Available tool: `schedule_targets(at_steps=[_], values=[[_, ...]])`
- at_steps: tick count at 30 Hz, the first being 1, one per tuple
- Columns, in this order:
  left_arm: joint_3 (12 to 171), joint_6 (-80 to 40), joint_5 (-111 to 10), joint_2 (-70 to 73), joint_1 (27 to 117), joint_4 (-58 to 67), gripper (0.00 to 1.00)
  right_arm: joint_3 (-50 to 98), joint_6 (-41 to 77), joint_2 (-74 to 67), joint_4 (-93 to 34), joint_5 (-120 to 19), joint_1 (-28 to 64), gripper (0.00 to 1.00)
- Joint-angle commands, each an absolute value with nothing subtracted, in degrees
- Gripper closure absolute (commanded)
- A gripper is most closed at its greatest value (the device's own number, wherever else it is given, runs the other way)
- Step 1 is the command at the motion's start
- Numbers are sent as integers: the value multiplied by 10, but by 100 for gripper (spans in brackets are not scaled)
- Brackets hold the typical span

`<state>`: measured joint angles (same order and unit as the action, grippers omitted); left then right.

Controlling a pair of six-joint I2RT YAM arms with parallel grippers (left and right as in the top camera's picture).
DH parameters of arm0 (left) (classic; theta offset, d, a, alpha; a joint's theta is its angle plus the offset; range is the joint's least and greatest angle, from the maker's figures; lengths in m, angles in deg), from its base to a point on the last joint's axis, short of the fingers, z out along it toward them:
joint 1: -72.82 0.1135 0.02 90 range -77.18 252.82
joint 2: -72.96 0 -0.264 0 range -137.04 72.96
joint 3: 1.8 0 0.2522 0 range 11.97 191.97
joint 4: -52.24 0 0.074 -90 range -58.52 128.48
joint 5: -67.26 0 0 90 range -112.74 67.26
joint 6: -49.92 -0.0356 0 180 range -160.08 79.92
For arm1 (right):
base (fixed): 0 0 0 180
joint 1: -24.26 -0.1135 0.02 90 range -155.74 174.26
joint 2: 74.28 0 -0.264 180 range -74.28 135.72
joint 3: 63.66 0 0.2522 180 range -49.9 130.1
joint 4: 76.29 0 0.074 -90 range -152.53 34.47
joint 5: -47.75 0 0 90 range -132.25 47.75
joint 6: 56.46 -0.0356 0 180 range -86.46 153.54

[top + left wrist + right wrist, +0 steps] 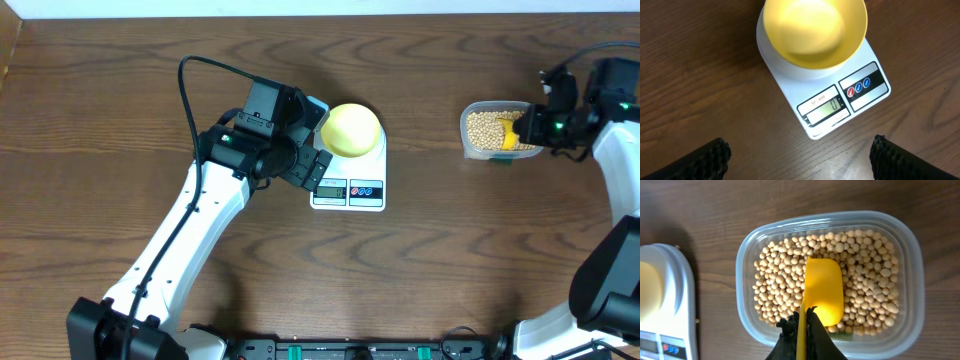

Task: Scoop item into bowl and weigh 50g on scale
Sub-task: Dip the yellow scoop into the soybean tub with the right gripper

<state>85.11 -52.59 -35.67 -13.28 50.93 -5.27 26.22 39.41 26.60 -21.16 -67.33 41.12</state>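
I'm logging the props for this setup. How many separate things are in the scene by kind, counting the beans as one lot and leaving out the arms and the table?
Pale yellow bowl: 1
White scale: 1
Clear tub: 1
Yellow scoop: 1
Lot of beans: 1
Total: 5

A dark brown wood-grain table [100, 100] carried two things directly. A white digital kitchen scale [372, 172] sat near its middle. Well apart, between two and three o'clock from it, stood a clear rounded-rectangular plastic tub [464, 130].
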Motion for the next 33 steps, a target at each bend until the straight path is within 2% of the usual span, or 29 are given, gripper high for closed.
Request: schedule_targets(at_steps=[1, 16, 22, 33], values=[[853, -536, -351, -125, 509, -56, 9, 261, 401, 276, -200, -746, 440, 98], [853, -536, -351, -125, 509, -56, 9, 245, 430, 322, -198, -893, 536, 99], [853, -536, -351, -125, 509, -56, 9, 245, 430, 354, -199, -951, 548, 98], [853, -536, -351, -125, 509, -56, 9, 245, 428, 365, -201, -975, 561, 99]])
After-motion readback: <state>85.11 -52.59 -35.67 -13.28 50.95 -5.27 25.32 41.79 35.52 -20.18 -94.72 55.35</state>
